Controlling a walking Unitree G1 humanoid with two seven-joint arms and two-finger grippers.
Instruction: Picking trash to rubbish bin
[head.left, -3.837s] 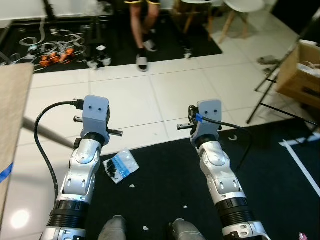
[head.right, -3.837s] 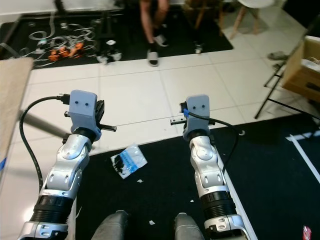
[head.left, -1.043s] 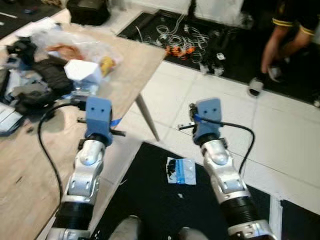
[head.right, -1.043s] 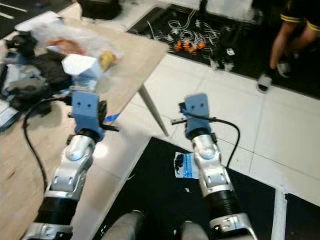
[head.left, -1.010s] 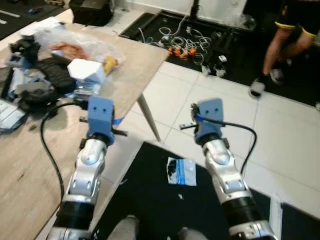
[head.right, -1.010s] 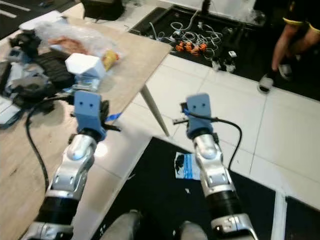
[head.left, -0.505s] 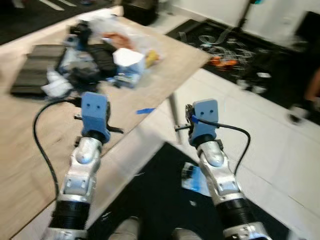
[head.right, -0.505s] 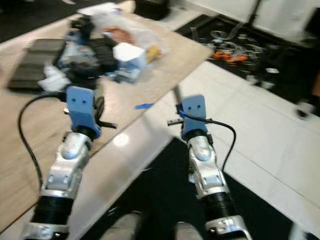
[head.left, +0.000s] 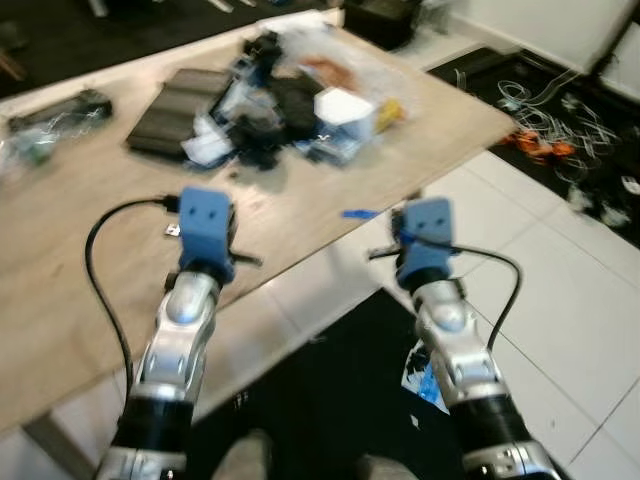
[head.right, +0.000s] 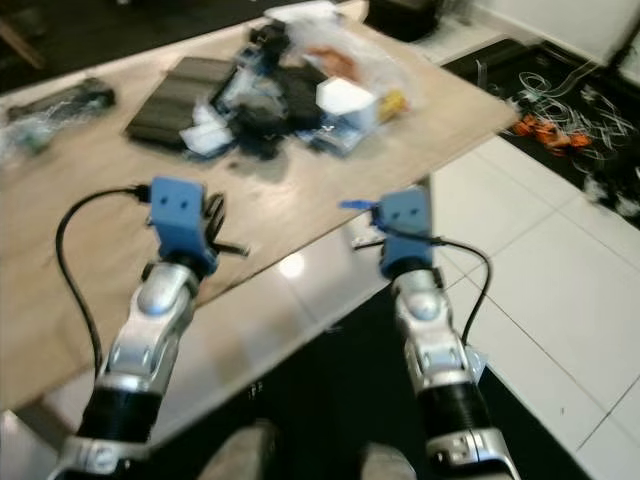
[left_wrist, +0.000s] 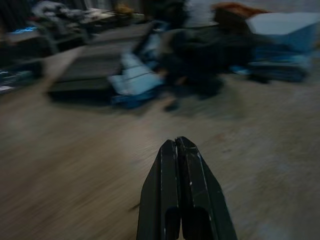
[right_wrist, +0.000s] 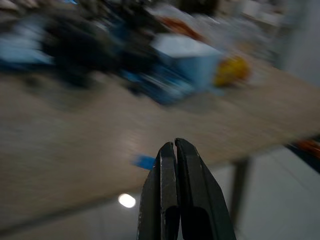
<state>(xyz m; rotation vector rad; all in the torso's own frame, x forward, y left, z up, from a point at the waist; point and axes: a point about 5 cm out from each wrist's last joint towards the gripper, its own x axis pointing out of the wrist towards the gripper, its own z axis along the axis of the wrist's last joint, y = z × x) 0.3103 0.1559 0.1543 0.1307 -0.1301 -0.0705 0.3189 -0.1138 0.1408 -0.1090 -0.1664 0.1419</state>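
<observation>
The wooden counter (head.left: 120, 250) carries a heap of clutter (head.left: 270, 105) on its far part, with a white box (head.left: 340, 105) at the heap's edge toward the counter's corner. The left tool (left_wrist: 176, 145) is above the counter, its fingers pressed together and holding nothing. The right tool (right_wrist: 174, 146) is near the counter's edge, also closed and empty. A blue-and-white wrapper (head.left: 425, 375) lies on the floor, beyond the counter's edge, just beside the right arm.

Motion-blurred throughout, bright head views, dim wrist views, lamp glare on floor tile (head.right: 291, 266)
</observation>
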